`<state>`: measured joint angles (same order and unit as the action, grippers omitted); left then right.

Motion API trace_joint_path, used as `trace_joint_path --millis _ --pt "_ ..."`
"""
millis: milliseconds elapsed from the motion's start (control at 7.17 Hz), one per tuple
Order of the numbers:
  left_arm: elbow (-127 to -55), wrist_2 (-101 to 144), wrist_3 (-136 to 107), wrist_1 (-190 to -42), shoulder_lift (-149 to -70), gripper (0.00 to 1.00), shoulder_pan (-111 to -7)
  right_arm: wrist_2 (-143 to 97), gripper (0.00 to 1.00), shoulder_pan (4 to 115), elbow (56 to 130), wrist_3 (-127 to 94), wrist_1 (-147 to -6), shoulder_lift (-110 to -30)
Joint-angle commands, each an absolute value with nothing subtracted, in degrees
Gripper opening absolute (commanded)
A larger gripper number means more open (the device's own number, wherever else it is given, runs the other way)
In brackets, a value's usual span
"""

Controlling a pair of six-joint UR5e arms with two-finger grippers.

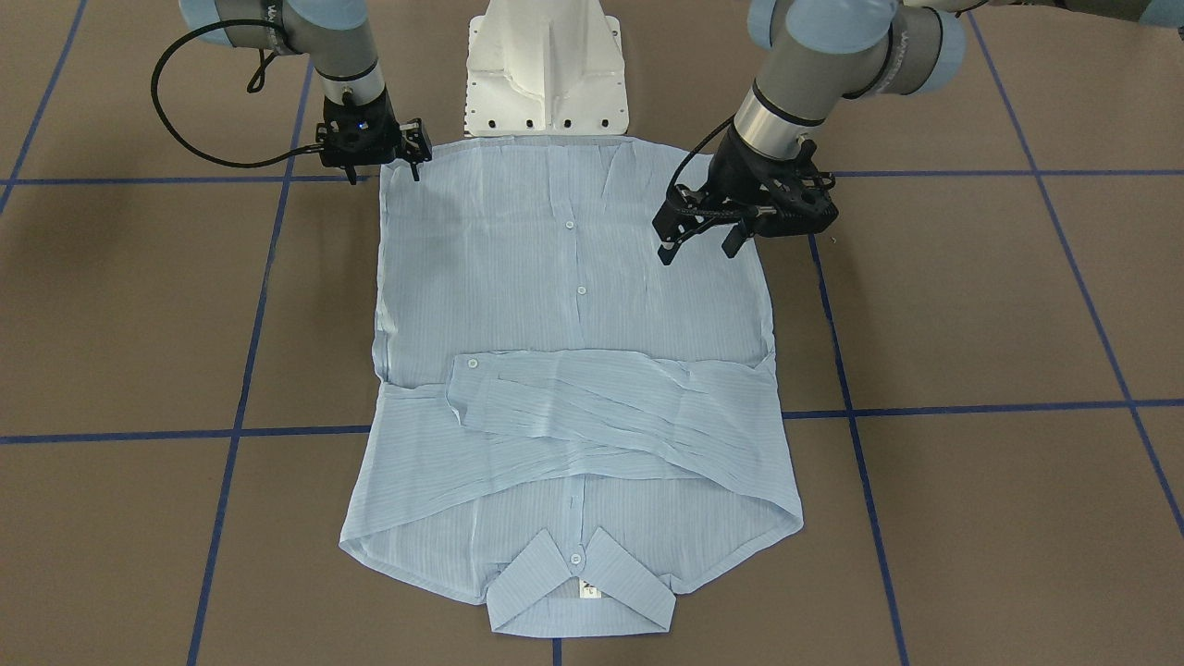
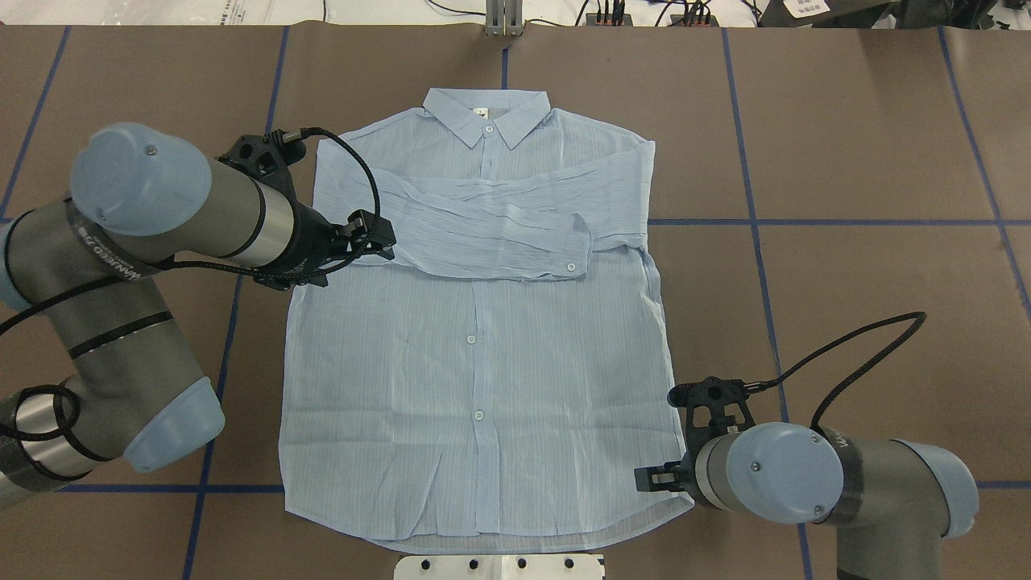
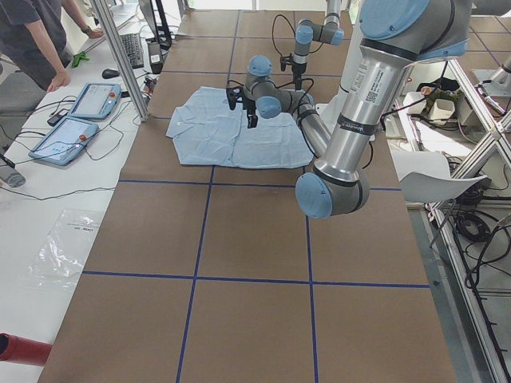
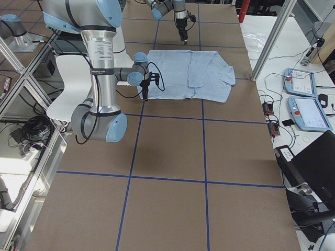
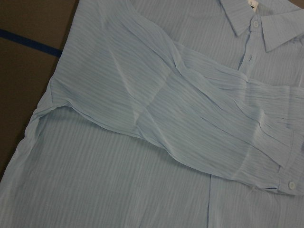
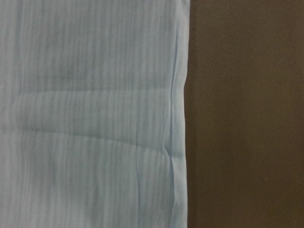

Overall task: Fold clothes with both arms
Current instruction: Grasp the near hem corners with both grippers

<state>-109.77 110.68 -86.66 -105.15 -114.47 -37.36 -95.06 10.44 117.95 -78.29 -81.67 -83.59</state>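
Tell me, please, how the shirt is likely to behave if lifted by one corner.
The shirt will probably flop and drape, since it lies flat and finely creased. It is likely light, as the fabric looks thin. The folded sleeve may well slide off, as nothing pins it.

We see a pale-blue shirt with fine stripes and white buttons, and a brown table gridded with blue tape lines. The left arm and right arm are grey with light-blue joint caps, the left gripper and right gripper black, the pedestal white.
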Motion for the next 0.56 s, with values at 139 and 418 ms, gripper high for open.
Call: trace_joint_path --millis 139,418 --pt "-109.86 110.57 -86.66 -105.12 -114.52 1.0 -37.27 -95.18 0.99 9.05 118.39 -78.4 -81.65 -85.51" --pt "-109.86 110.48 -86.66 -105.2 -114.7 1.0 -37.27 -95.45 0.97 8.96 118.39 -78.4 -81.65 -85.69"
